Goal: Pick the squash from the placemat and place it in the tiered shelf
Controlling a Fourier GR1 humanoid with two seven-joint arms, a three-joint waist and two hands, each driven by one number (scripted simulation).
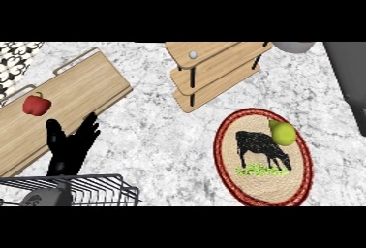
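1. The left robot hand [69, 145] rested open, fingers up, beside the wooden board; no right robot hand showed.
2. Well to its right, the squash [283, 132] lay untouched on the placemat [243, 181], near the mat's far rim.
3. A grasp, I judged, should curl round the squash's fat body, then lift well clear.
4. The tiered shelf [214, 68] stood beyond, bare table [160, 135] between; its posts and shelf edges needed avoiding.
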